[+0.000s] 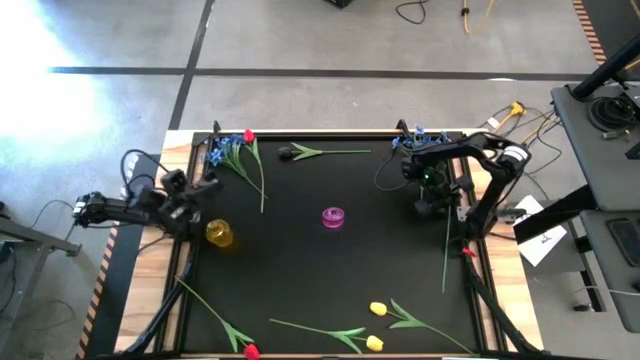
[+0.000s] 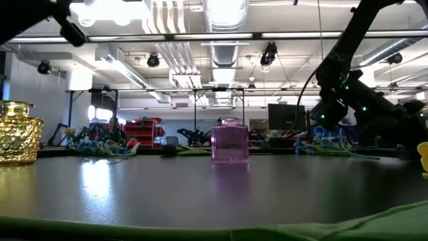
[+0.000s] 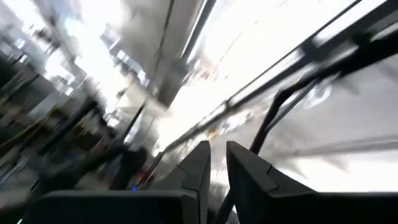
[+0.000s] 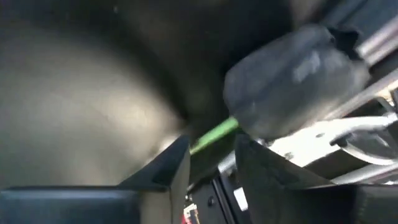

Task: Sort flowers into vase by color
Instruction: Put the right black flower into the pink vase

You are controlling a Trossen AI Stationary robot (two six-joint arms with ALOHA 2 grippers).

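Black matting is covering the table (image 1: 330,270), and I am working over its far right part while my left arm is waiting folded at the left edge. My right claw (image 1: 436,205) is hanging just above the mat, its fingers (image 4: 168,168) standing a little apart with a green stem (image 4: 211,135) running between them; whether they are pressing it I cannot tell. That long stem (image 1: 447,250) is trailing from the claw toward the near right edge. My left claw (image 3: 214,168) is showing only a narrow slit between its fingers and is gripping nothing.

Flowers are lying around the mat's edges: a blue bunch (image 1: 228,150) with a red tulip (image 1: 248,136) at the far left, a dark-headed bloom (image 1: 287,153) beside them, yellow tulips (image 1: 377,309) and another red tulip (image 1: 250,351) along the near edge. The pink vase (image 1: 333,217) is standing upright mid-table, the gold vase (image 1: 219,233) toward the left.
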